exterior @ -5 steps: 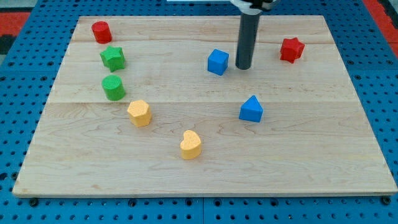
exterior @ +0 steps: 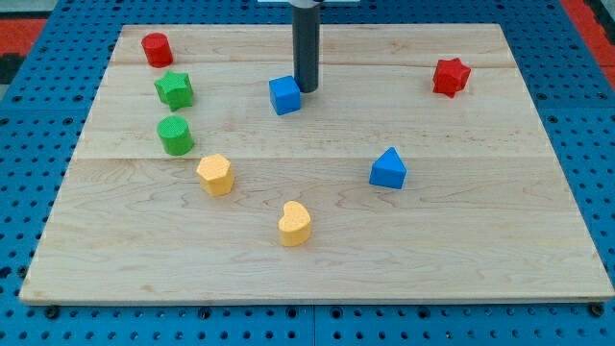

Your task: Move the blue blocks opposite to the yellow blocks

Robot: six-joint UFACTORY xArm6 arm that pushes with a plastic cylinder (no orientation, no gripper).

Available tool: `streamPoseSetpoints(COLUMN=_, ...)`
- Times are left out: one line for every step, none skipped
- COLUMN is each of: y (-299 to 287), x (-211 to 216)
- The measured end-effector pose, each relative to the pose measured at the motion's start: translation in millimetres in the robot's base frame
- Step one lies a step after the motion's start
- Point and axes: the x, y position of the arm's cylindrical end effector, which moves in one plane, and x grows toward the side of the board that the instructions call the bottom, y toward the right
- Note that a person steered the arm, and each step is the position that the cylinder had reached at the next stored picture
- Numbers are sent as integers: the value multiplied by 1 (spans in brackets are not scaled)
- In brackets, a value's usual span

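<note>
A blue cube [exterior: 284,95] sits at the upper middle of the wooden board [exterior: 480,240]. My tip [exterior: 306,89] stands right against the cube's right side. A blue triangular block [exterior: 388,168] lies right of centre, well below and right of my tip. A yellow hexagonal block [exterior: 215,174] lies left of centre. A yellow heart-shaped block [exterior: 295,223] lies below centre. Both yellow blocks are below the blue cube.
A red cylinder [exterior: 157,48] sits at the top left, a green star [exterior: 175,89] and a green cylinder [exterior: 176,135] below it. A red star [exterior: 451,76] sits at the upper right. Blue pegboard [exterior: 29,144] surrounds the board.
My tip has moved left and pushed the blue cube left with it. The other blocks have not moved.
</note>
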Motion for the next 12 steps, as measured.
streamPoseSetpoints(y=-34, x=32)
streamPoseSetpoints(y=-37, x=34)
streamPoseSetpoints(y=-78, x=-18)
streamPoseSetpoints(y=-92, x=14)
streamPoseSetpoints(y=-28, x=35)
streamPoseSetpoints(y=6, x=47)
streamPoseSetpoints(y=76, x=1)
streamPoseSetpoints(y=158, x=48)
streamPoseSetpoints(y=197, x=140)
streamPoseSetpoints(y=162, x=157)
streamPoseSetpoints(y=80, x=167)
streamPoseSetpoints(y=22, x=142)
